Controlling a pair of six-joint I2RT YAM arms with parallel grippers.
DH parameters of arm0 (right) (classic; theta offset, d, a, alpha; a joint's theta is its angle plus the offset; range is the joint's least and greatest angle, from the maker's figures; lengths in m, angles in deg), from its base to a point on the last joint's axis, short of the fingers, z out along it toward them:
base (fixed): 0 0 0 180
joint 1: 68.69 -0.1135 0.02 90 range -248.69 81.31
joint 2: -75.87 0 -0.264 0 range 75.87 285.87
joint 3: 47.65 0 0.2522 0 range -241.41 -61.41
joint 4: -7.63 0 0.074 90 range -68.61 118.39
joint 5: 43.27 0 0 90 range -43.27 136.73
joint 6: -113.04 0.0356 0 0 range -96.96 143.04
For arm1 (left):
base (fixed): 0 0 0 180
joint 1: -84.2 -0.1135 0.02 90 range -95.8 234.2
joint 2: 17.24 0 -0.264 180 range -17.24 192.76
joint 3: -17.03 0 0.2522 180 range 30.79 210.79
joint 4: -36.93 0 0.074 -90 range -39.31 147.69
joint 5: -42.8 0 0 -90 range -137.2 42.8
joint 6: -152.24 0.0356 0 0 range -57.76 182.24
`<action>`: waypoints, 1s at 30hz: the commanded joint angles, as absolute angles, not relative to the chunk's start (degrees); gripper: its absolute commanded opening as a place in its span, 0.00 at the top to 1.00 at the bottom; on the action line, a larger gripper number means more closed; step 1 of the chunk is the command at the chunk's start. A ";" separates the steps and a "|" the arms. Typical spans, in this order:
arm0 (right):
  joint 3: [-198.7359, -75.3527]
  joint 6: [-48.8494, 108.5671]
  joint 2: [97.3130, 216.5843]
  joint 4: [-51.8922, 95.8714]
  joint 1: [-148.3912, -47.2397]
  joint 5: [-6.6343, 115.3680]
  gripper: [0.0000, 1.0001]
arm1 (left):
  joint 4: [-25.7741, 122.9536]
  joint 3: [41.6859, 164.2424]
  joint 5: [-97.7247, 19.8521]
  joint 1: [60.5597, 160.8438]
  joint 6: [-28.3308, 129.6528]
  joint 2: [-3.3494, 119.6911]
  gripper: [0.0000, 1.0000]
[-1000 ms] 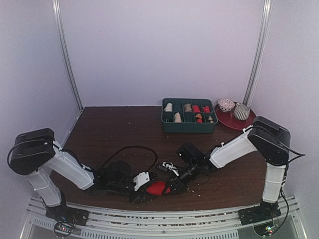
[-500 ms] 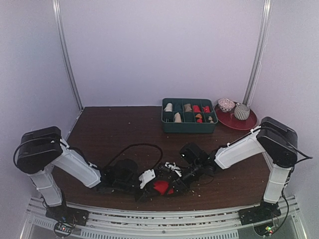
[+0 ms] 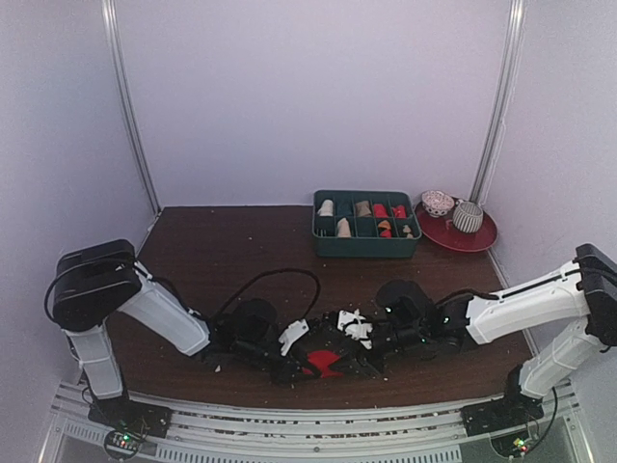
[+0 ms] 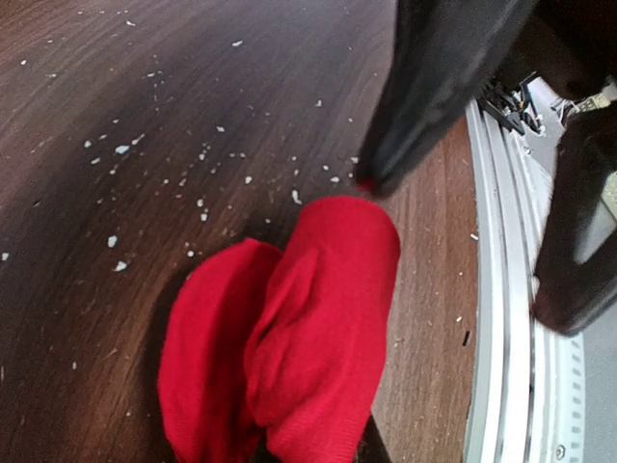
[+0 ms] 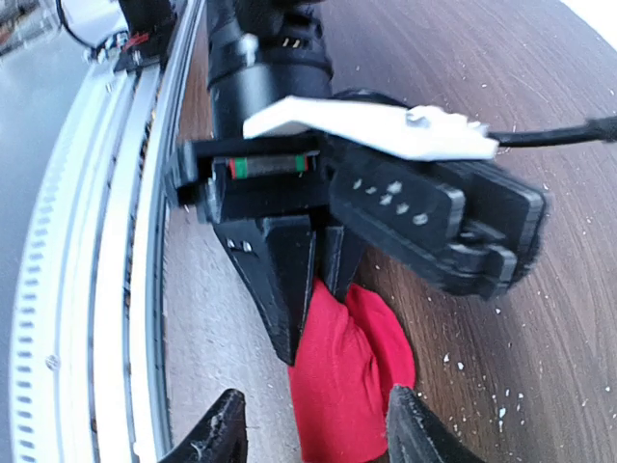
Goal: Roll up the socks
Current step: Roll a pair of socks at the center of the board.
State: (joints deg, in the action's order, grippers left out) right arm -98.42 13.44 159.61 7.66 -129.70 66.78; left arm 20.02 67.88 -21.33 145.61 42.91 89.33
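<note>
A bright red sock (image 3: 318, 364) lies bunched on the brown table near its front edge, also in the left wrist view (image 4: 289, 338) and the right wrist view (image 5: 347, 386). My left gripper (image 3: 301, 355) reaches it from the left. In the right wrist view its black fingers (image 5: 313, 313) stand closed, pinching the sock's upper fold. My right gripper (image 5: 313, 439) comes from the right and is open, one fingertip on each side of the sock's other end. Its dark fingers (image 4: 434, 87) show in the left wrist view. My left gripper's own fingertips are hidden under the fabric there.
A green divided tray (image 3: 366, 249) with small rolled bundles stands at the back right. Beside it is a red plate (image 3: 434, 231) with two patterned bowls. A black cable (image 3: 265, 280) loops behind the left gripper. The metal rail (image 4: 501, 289) runs just past the sock. White crumbs dot the wood.
My left gripper has shut on the red sock and slid right with it. My right gripper has opened, and its arm has stretched out lower and further right.
</note>
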 commanded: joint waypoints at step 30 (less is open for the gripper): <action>-103.43 29.60 183.60 20.14 -126.35 81.86 0.69 | 28.61 61.47 -42.79 145.90 54.99 71.00 0.29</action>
